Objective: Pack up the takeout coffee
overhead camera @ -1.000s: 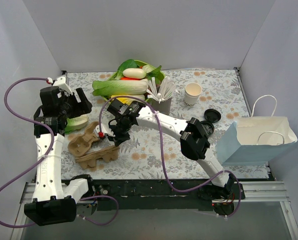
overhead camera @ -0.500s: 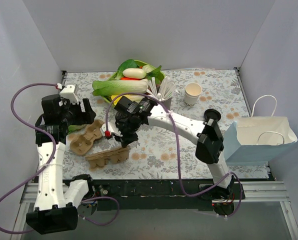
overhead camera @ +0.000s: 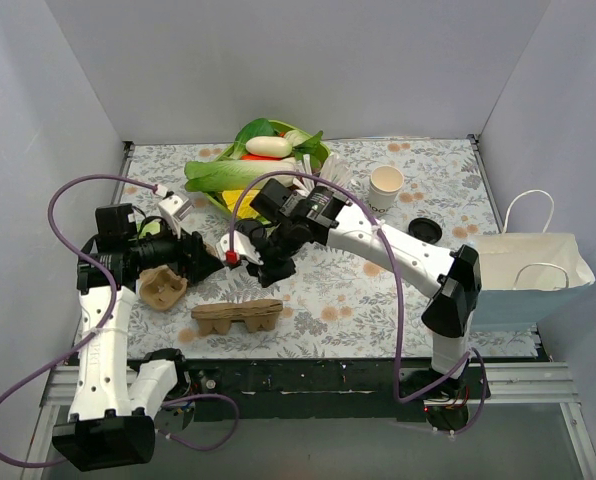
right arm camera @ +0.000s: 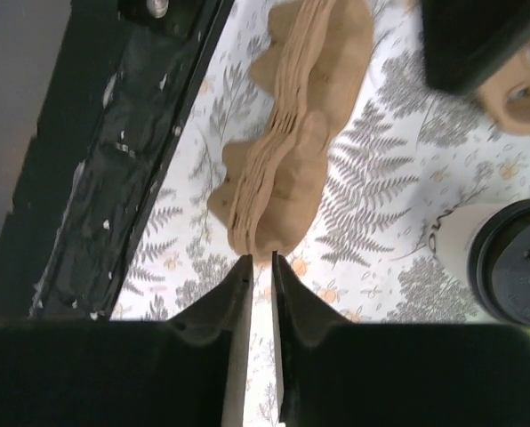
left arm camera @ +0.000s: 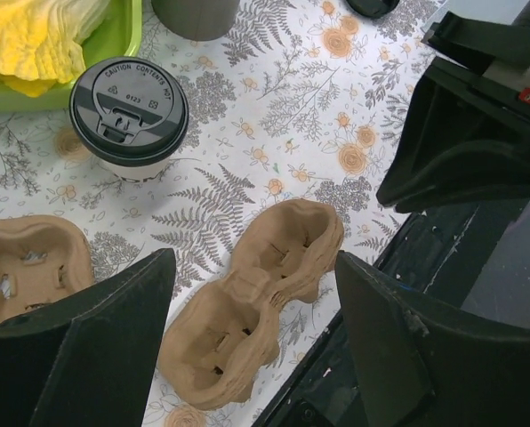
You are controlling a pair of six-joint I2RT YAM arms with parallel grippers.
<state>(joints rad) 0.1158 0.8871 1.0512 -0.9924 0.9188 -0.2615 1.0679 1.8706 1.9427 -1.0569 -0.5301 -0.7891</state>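
Since a second ago, carrier stack (overhead camera: 238, 316) sliding rightward along the near edge; left gripper (overhead camera: 204, 263) swinging in toward right gripper (overhead camera: 270, 272). Left gripper's fingers (left arm camera: 87, 356) spreading wide, holding nothing, stack lying below and between them. Right gripper's fingers (right arm camera: 212, 356) just starting to open, gripping nothing, tips just short of the stack's end. Takeout coffee (left arm camera: 130, 120), lidded, standing upright beyond the left fingertips, near a loose carrier (left arm camera: 25, 267). Judging: pin the stack, peel one carrier cleanly.
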